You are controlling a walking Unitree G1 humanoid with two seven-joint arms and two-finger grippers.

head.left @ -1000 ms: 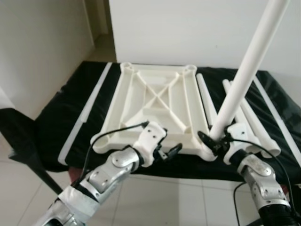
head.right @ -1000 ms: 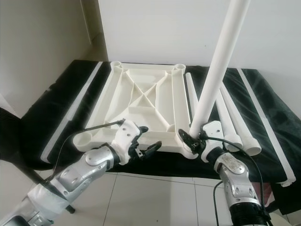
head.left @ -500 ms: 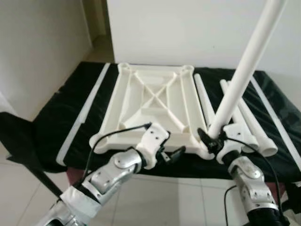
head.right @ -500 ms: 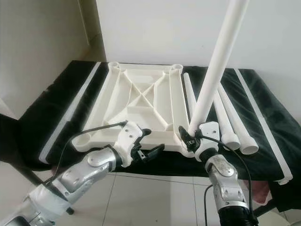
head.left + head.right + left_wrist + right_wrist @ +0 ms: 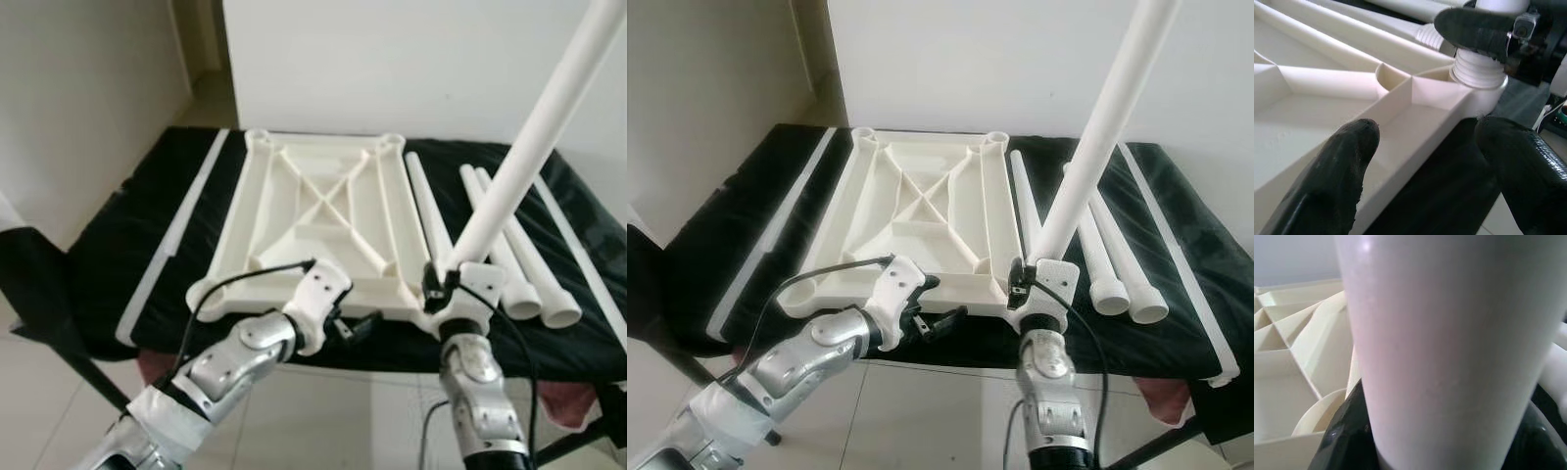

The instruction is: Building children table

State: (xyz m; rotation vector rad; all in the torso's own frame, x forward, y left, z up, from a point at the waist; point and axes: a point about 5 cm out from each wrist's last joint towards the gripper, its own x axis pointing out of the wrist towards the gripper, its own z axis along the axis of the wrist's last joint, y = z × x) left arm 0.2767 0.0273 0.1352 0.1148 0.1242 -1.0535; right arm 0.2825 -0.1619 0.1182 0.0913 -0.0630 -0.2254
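A white plastic tabletop lies upside down on a black-draped surface, ribs facing up. My right gripper is shut on a long white table leg, holding its lower end at the tabletop's near right corner socket; the leg leans up and to the right. The threaded leg end sits in that socket. My left gripper stands open at the tabletop's near edge, its fingers straddling the rim without holding it. Three more white legs lie to the right of the tabletop.
Long white strips lie on the black cloth at the left and far right. A white wall stands behind the surface. Tiled floor lies under my arms, and a dark object sits at the left.
The leg's top has swung further to the right. My right arm has moved left and now stands more upright under the corner. The left gripper stays by the near edge.
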